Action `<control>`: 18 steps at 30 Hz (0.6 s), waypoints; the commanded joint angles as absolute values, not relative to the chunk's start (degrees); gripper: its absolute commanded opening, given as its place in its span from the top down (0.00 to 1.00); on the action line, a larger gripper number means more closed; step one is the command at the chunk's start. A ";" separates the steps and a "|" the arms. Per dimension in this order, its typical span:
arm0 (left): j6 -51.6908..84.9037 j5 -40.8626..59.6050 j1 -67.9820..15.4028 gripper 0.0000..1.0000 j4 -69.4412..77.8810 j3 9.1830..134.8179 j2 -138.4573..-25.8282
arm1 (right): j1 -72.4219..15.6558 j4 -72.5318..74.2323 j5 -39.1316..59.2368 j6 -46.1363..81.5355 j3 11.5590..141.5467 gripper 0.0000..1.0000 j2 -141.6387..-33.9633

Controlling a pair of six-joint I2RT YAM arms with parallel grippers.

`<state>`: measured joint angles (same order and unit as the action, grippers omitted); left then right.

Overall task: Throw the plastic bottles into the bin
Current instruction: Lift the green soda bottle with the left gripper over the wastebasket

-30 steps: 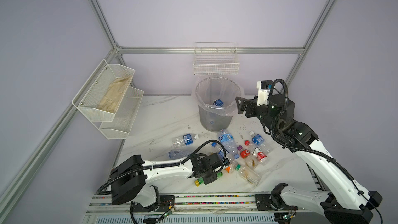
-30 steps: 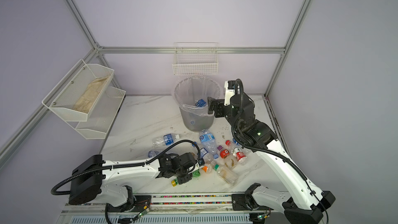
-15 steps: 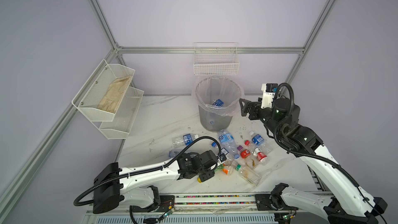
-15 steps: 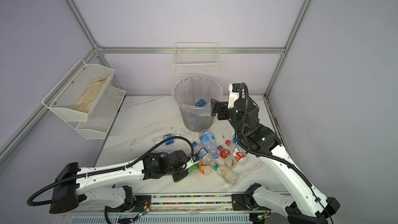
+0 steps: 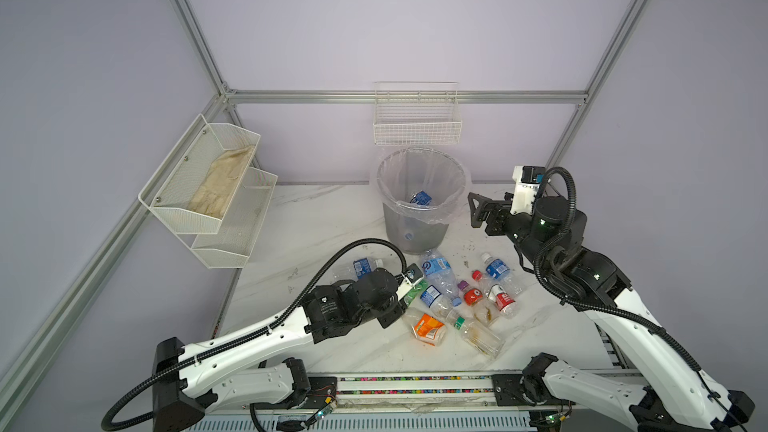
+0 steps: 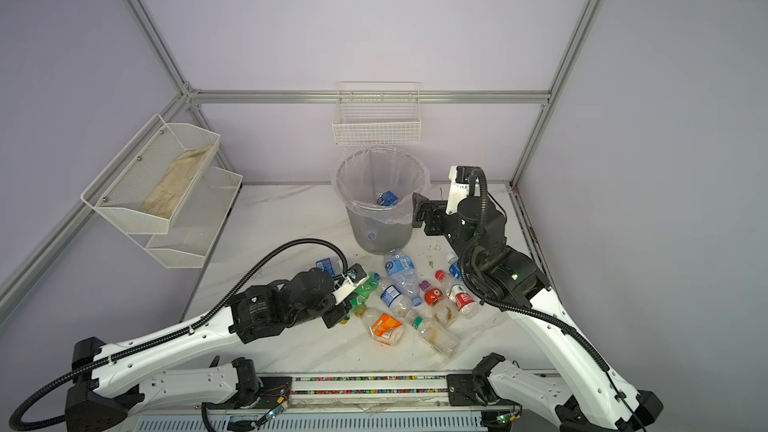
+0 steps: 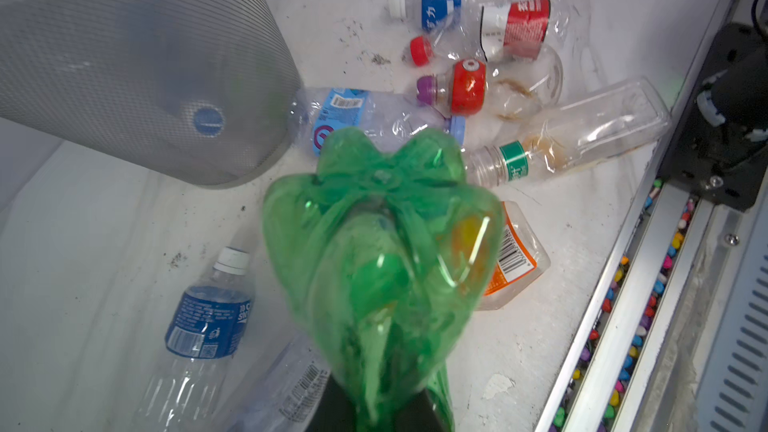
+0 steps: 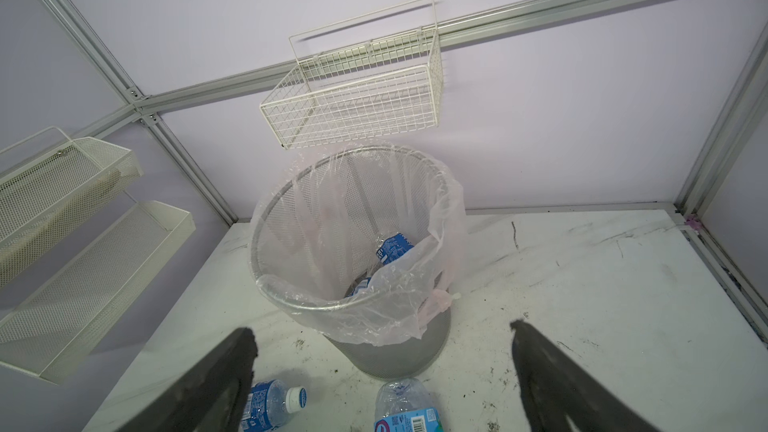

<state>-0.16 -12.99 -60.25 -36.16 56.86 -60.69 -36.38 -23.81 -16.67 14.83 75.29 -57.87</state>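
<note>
My left gripper (image 5: 397, 310) is shut on a green plastic bottle (image 7: 382, 251), which fills the middle of the left wrist view bottom-first and shows green in both top views (image 6: 365, 288). Several plastic bottles (image 5: 440, 278) lie in a pile in front of the bin (image 5: 415, 230), among them an orange-labelled one (image 5: 428, 326) and a red-labelled one (image 6: 434, 296). The grey mesh bin (image 8: 390, 351) has a clear liner, and a blue-labelled bottle (image 8: 392, 247) lies inside. My right gripper (image 5: 473, 209) hangs open and empty just right of the bin's rim.
A white wire basket (image 5: 417, 126) hangs on the back wall above the bin. Two white mesh shelves (image 5: 208, 184) are fixed to the left wall. A blue-labelled bottle (image 7: 208, 322) lies apart, left of the pile. A rail (image 5: 415, 384) runs along the table's front edge.
My left gripper has risen well up and drawn back with the green bottle, its arm folding leftward. The open right gripper has drifted right, away from the bin.
</note>
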 commanded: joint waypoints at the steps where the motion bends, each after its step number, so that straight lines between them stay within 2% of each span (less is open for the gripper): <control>1: -0.06 -14.16 -57.35 0.94 -30.17 64.24 -57.74 | -36.47 -23.82 -17.08 16.50 73.85 0.03 -56.69; 9: 0.39 -15.16 -52.18 0.95 -20.39 67.51 -56.49 | -36.47 -23.73 -16.24 18.03 70.87 0.03 -55.42; 18: -3.32 -17.22 -50.38 0.97 -13.64 75.34 -61.06 | -36.47 -24.00 -16.74 18.59 68.34 0.03 -53.62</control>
